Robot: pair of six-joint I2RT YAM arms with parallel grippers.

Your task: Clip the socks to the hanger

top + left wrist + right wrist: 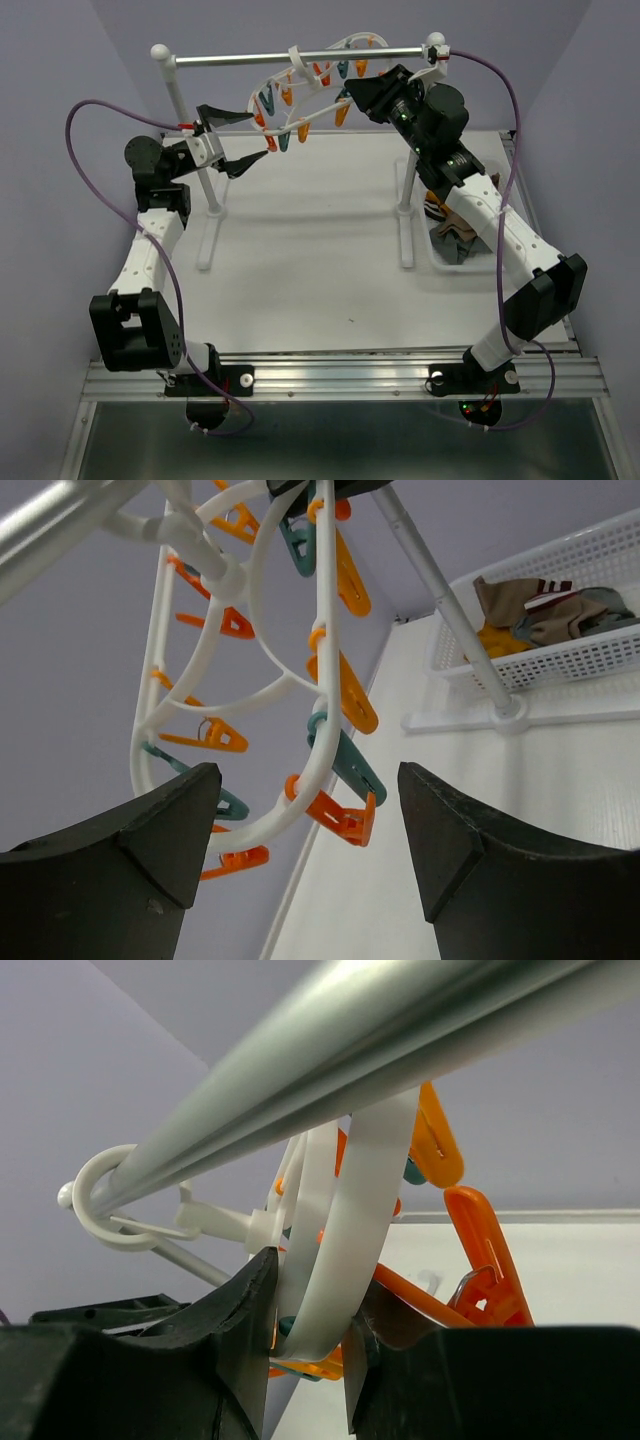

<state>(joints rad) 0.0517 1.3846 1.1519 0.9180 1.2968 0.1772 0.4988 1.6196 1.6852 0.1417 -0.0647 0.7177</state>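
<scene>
The hanger point(325, 590) hangs from the crossbar point(400, 1050), its white ring pinched between our right fingers point(240, 1330), which are closed on the band just under the bar. Our left fingers point(150, 840) are spread wide and hold nothing; an orange clip point(340, 815) at the ring's lower end sits just beyond their gap. The socks point(520, 605) lie heaped in the basket point(600, 550) on the bench point(560, 810), well away from both sets of fingers, and no clip that we see carries one. We judge this the steadying step, with no sock fetched yet. Next, our left fingers must close on the near end of the hanger.
</scene>
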